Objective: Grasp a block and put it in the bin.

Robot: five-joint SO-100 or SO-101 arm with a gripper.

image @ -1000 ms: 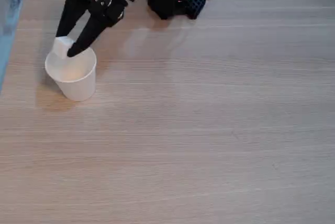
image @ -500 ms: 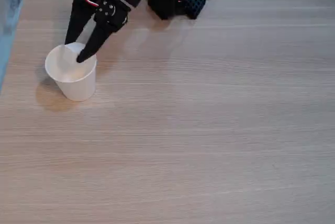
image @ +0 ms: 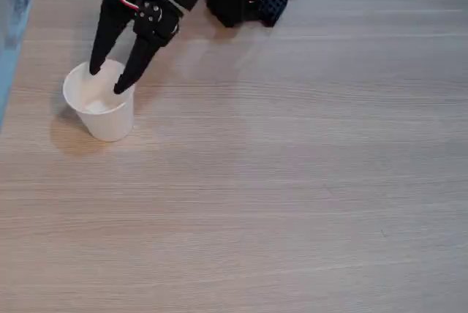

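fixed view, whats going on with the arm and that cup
A black robot arm has its gripper over the white paper cup at the left of the wooden table. The fingers are spread apart above the cup's mouth with nothing between them. A small white shape lies inside, probably the block, though it blends with the cup.

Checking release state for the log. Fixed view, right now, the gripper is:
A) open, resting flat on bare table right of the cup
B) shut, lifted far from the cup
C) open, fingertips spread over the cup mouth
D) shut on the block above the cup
C: the gripper has its two fingertips spread apart over the rim of the white cup, with nothing held between them.
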